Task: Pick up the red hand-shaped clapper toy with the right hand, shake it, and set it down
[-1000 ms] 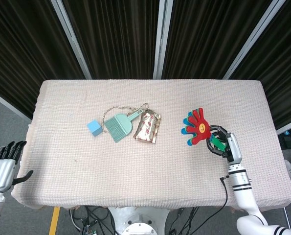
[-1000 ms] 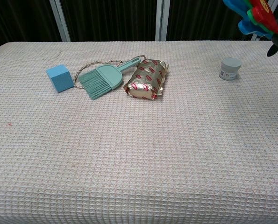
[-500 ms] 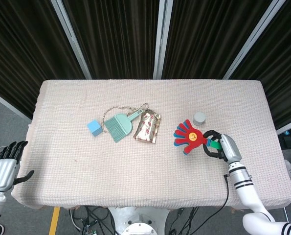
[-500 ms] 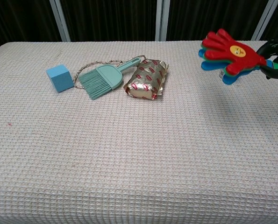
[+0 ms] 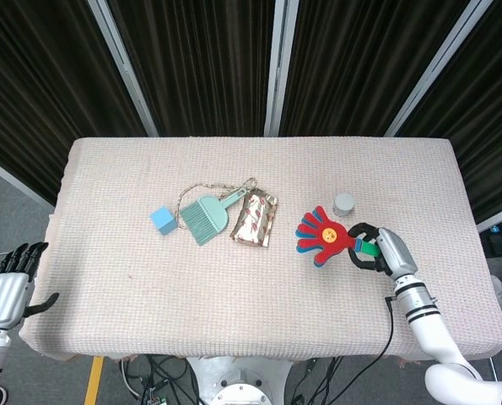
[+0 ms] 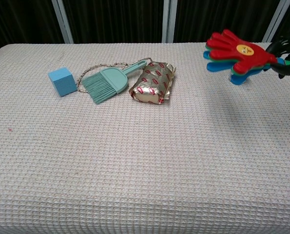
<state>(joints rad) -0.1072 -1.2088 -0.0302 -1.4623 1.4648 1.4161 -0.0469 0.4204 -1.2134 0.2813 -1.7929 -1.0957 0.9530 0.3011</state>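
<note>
The red hand-shaped clapper toy (image 5: 322,235) has blue and green layers under its red top and a yellow face on the palm. My right hand (image 5: 379,251) grips its green handle and holds it above the table's right side, fingers of the toy pointing left. In the chest view the clapper toy (image 6: 235,51) hangs at the upper right, with my right hand (image 6: 285,57) at the frame's edge. My left hand (image 5: 8,281) hangs off the table's left edge, fingers apart, holding nothing.
A small grey jar (image 5: 344,202) stands just behind the clapper. A teal brush (image 5: 205,216), a blue cube (image 5: 161,220), a thin cord loop and a gold foil packet (image 5: 254,218) lie left of centre on the beige cloth-covered table (image 5: 234,295).
My right hand swung the clapper down from a raised tilt to nearly level over the table and turned it left. It is still moving. The left hand stayed still.
</note>
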